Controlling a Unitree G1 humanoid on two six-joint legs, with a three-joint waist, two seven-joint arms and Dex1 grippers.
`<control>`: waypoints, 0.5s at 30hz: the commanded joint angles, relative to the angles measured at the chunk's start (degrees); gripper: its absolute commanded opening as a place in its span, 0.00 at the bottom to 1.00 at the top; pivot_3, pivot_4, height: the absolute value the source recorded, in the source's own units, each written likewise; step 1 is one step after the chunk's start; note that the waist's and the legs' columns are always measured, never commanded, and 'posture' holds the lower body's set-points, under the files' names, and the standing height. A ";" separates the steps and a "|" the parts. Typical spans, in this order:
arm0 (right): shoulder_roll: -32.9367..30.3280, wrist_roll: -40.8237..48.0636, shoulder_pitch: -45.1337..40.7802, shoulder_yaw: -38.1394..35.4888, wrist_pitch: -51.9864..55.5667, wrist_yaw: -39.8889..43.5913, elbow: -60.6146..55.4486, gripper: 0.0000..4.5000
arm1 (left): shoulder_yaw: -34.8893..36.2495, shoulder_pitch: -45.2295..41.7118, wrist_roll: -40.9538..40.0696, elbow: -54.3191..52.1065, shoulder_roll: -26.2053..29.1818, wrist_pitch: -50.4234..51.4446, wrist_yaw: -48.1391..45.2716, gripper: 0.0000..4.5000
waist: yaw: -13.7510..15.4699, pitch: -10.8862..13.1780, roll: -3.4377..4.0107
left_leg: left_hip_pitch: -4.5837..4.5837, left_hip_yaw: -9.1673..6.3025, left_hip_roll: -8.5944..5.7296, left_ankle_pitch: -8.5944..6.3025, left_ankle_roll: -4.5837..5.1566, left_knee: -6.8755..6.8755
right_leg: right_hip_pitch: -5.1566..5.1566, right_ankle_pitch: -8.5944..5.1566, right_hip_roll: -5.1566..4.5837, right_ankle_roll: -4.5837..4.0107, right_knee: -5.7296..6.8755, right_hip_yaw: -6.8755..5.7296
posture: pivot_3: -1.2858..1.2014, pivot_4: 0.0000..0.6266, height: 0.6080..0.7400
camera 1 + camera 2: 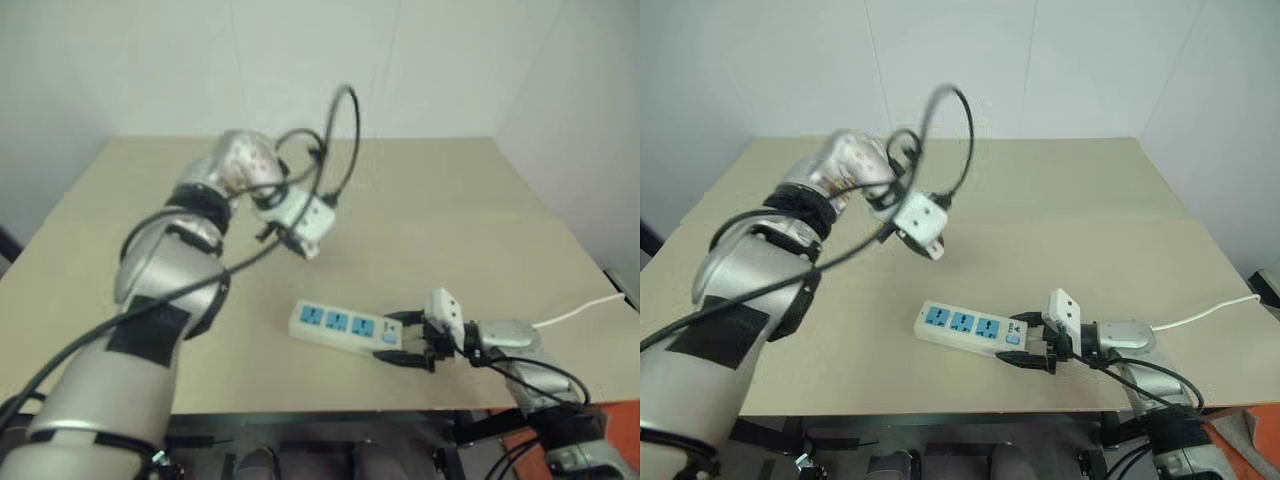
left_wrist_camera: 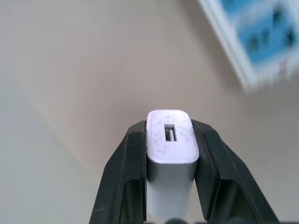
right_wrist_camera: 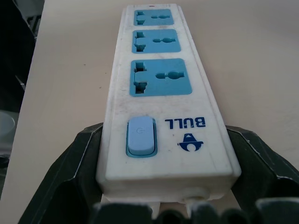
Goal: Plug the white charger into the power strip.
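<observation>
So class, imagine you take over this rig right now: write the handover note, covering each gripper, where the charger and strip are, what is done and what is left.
Left gripper: shut on the white charger, held in the air above the table.
Right gripper: clamps the switch end of the power strip, which lies flat on the table.
Done: charger picked up, strip steadied.
Left: bring the charger over one of the three free blue sockets, line up, push in.
</observation>
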 commanded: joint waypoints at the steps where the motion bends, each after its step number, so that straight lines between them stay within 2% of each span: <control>1: -0.30 -2.78 -3.92 1.55 -4.82 3.22 5.46 0.76 | 4.78 3.33 -23.43 -8.56 1.44 12.09 -1.26 0.22 | -0.02 0.00 0.01 | 0.01 -0.01 0.00 0.00 0.00 0.02 | 0.02 0.00 0.00 0.01 0.02 0.00 | 0.52 0.24 1.00; 2: 0.30 -3.25 -5.51 1.90 -6.26 4.03 7.75 0.76 | 5.93 6.26 -31.22 -12.70 2.01 18.70 -1.26 0.22 | -0.17 -0.02 0.04 | 0.03 -0.01 0.02 0.00 0.00 0.02 | 0.02 0.00 0.00 0.01 0.04 0.00 | 0.52 0.24 1.00; 4: 1.25 -3.56 -7.66 2.22 -8.06 5.05 10.97 0.76 | 5.50 10.99 -41.70 -19.64 3.79 26.88 -1.26 0.22 | -0.43 -0.02 0.04 | 0.14 0.00 0.06 0.00 0.00 0.02 | 0.10 0.00 0.00 0.00 0.09 0.00 | 0.52 0.24 1.00; 7: 2.59 -4.12 -11.09 2.28 -10.07 6.69 16.22 0.76 | 4.97 18.67 -50.60 -27.13 5.96 35.96 -1.26 0.22 | -0.98 -0.02 0.05 | 0.19 -0.04 0.09 0.00 0.00 0.04 | 0.10 0.02 0.04 -0.02 0.20 -0.02 | 0.52 0.24 1.00; 12: 4.28 -5.40 -13.55 2.09 -16.39 8.23 21.94 0.76 | 5.60 25.94 -54.11 -30.94 5.05 42.43 -1.26 0.22 | -1.03 -0.03 0.04 | 0.21 -0.11 0.07 0.01 -0.01 0.17 | 0.21 0.11 0.03 -0.17 0.20 -0.10 | 0.52 0.24 1.00; 15: 4.99 -5.97 -14.24 2.14 -18.71 8.96 24.12 0.76 | 4.75 28.52 -52.66 -31.08 3.85 43.25 -1.26 0.22 | -0.96 -0.02 0.04 | 0.42 -0.16 0.08 0.01 -0.01 0.16 | 0.53 0.09 0.04 -0.15 0.07 -0.18 | 0.52 0.24 1.00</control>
